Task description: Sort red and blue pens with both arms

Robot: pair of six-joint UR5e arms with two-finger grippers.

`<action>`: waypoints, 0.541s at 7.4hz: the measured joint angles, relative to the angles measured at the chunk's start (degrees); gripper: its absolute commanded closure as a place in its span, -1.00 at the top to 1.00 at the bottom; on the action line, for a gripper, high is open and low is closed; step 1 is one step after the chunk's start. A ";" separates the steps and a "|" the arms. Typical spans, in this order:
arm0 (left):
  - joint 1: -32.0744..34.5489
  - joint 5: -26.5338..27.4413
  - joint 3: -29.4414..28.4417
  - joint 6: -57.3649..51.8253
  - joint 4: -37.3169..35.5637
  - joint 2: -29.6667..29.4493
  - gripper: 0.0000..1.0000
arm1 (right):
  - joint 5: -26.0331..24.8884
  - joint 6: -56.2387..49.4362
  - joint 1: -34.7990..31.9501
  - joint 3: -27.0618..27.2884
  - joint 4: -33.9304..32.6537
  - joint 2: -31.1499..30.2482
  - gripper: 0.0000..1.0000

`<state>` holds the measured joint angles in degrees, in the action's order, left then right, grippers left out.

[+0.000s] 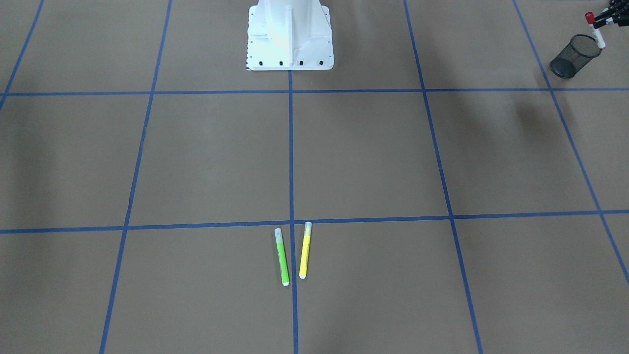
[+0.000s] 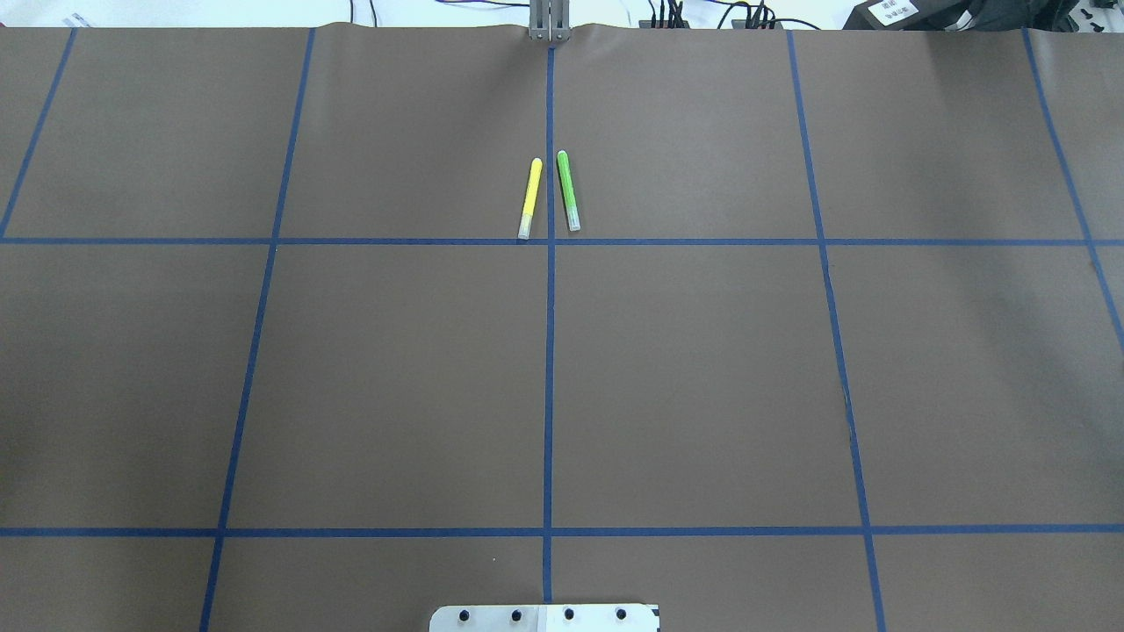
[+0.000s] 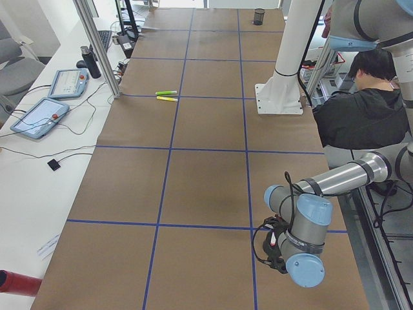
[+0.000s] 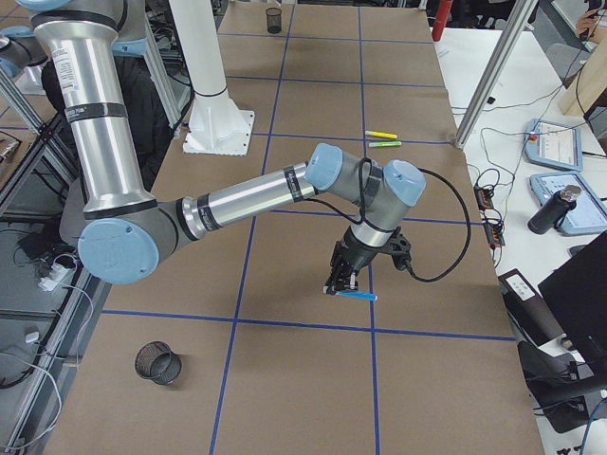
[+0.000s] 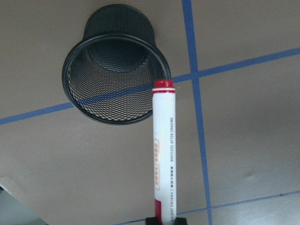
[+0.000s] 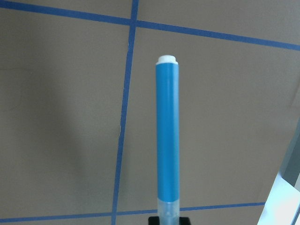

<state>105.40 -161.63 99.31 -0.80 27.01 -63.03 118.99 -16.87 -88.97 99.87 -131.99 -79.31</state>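
Two pens are gripped: the left gripper clamps the red pen beside a black mesh cup at the table's far left, while the right gripper clamps the blue pen high over the table toward its right end.

No legible text in my views.
The red pen clamped in my left gripper carries rows of small print along its white barrel, running forward from my grip, but the letters are too blurred to read.
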 measured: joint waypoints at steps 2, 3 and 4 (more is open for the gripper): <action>0.06 -1.15 -1.60 -0.10 -0.08 0.04 0.41 | 1.19 -0.89 -1.13 -0.02 -0.03 -1.09 -1.00; 0.06 -1.50 -2.00 -0.06 -0.17 0.19 0.99 | 1.40 -1.05 -1.46 -0.03 -0.04 -1.35 -1.00; 0.07 -1.68 -1.98 -0.04 -0.21 0.43 1.00 | 1.47 -1.11 -1.64 -0.03 -0.08 -1.60 -1.00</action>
<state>105.46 -163.31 97.33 -0.84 26.79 -62.60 120.46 -17.98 -90.61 99.84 -132.07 -80.91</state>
